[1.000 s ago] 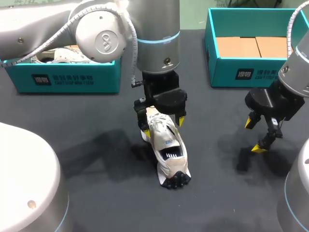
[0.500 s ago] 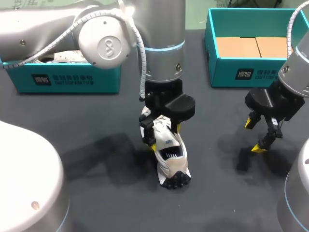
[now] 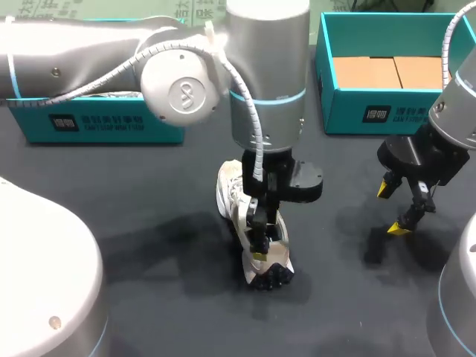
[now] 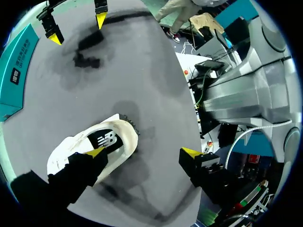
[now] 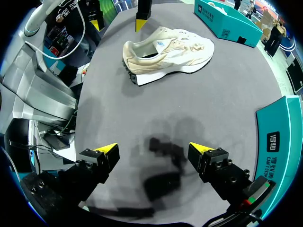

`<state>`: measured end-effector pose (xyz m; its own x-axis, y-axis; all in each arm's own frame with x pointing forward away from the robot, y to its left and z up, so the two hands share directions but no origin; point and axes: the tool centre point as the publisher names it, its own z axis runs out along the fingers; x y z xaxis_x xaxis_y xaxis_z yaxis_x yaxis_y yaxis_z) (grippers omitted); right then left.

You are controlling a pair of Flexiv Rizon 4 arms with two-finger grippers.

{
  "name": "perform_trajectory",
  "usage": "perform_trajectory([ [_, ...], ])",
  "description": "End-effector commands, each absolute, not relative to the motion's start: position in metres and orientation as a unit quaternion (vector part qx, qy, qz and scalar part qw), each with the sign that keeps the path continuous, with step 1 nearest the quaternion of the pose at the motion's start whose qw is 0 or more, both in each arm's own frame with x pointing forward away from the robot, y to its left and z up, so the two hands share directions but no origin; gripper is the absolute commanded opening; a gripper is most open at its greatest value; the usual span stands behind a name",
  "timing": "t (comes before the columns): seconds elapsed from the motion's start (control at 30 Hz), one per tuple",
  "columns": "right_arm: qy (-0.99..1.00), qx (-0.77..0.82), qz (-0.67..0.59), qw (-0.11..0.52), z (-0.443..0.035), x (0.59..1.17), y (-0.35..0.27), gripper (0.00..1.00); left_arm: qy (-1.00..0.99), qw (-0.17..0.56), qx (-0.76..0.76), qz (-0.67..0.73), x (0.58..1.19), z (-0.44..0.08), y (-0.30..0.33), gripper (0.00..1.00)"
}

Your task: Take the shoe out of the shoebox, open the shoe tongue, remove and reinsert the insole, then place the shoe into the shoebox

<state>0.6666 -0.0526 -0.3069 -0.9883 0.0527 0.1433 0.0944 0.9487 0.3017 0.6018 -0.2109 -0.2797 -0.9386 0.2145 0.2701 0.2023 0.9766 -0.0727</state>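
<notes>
Desk (image 3: 149,223), dark top. Nearest: white shoe (image 3: 277,262) standing on its sole mid-desk, out of both boxes. Heel with black lugs points toward the near edge, toe toward the far side.

Left pincer (image 4: 143,152) directly over the shoe, spread wide. One yellow tip hovers above the shoe's opening. The other tip hangs outside the heel over bare desk (so no grip on the shoe, no contact). The left arm comes in from the far left and hides the shoe's middle in the head view.

To the right, well apart from the shoe: right pincer (image 3: 392,207) above the desk, fingers wide, nothing between them. The right wrist view shows desk and its own shadow beneath, the shoe and teal boxes farther off.

Far edge: two teal shoeboxes. The right shoebox (image 3: 416,111) is open, with brown cardboard showing inside. The left shoebox (image 3: 104,123) is partly behind the left arm, contents unclear.
</notes>
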Motion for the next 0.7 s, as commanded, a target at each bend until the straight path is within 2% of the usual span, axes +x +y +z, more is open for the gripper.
perform_trajectory([
  [0.03,-0.985,-0.038,-0.155,0.066,-0.307,0.665,-0.053,1.00,-0.987,0.090,0.136,0.005,0.588,-0.287,-0.222,1.00],
  [0.47,-0.985,-0.038,-0.155,0.066,-0.307,0.665,-0.053,1.00,-0.967,0.020,0.252,0.032,0.588,-0.302,-0.224,1.00],
  [0.7,-0.985,-0.038,-0.155,0.066,-0.307,0.665,-0.053,1.00,-0.966,0.024,0.255,0.026,0.600,-0.320,-0.230,1.00],
])
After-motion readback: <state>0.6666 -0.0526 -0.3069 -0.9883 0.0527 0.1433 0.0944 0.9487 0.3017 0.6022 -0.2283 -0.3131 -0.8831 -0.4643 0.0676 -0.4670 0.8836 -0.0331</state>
